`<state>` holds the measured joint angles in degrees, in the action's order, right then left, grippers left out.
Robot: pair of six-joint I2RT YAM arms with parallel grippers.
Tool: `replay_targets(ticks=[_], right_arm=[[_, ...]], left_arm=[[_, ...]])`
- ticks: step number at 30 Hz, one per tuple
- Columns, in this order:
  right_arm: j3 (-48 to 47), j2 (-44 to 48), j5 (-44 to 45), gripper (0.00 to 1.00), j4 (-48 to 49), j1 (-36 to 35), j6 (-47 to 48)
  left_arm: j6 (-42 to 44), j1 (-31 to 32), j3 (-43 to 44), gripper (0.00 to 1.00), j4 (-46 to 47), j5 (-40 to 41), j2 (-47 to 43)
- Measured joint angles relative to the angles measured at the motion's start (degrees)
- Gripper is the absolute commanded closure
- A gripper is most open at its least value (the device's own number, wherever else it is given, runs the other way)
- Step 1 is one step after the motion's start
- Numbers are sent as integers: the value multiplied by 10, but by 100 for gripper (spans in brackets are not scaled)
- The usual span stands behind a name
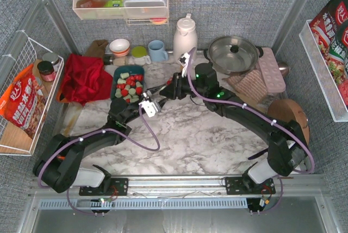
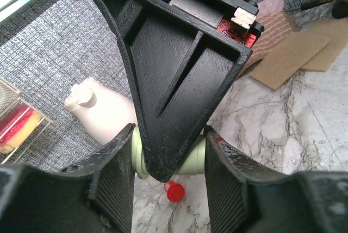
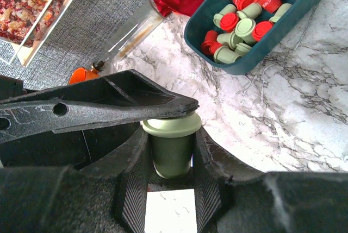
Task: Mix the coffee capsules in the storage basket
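Note:
The dark teal storage basket (image 1: 116, 75) sits left of centre on the marble and holds red and mint green coffee capsules (image 1: 129, 85). In the right wrist view, the same basket (image 3: 244, 64) shows at the upper right, its capsules (image 3: 244, 26) mixed. Just right of the basket, my two grippers meet above the table. My right gripper (image 1: 165, 92) (image 3: 171, 135) is shut on the body of one green capsule (image 3: 171, 151), rim outward. My left gripper (image 1: 155, 98) (image 2: 168, 135) has its pads against both ends of that green capsule (image 2: 198, 159). One red capsule (image 2: 174, 191) lies on the marble below.
A red cloth (image 1: 81, 78) lies left of the basket. Bowl (image 1: 119, 45), blue cup (image 1: 157, 50), white jug (image 1: 185, 35) and lidded pot (image 1: 234, 52) line the back. Mats (image 1: 250, 83) and a wooden disc (image 1: 291, 116) lie at the right. A wire rack (image 1: 22, 97) hangs at the left.

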<state>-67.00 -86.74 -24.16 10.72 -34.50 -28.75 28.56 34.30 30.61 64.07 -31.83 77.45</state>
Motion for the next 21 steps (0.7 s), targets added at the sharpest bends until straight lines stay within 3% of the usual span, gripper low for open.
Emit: replay_targets(ticks=[3, 10, 21], right_arm=[[0, 5, 0, 76, -6, -1, 1], [-3, 25, 13, 46, -48, -3, -11], [-19, 105, 83, 36, -184, 0, 42]], left_arm=[[1, 1, 0, 74, 5, -1, 0], [2, 5, 0, 99, 14, -10, 5], [-22, 1, 1, 100, 9, 45, 7]])
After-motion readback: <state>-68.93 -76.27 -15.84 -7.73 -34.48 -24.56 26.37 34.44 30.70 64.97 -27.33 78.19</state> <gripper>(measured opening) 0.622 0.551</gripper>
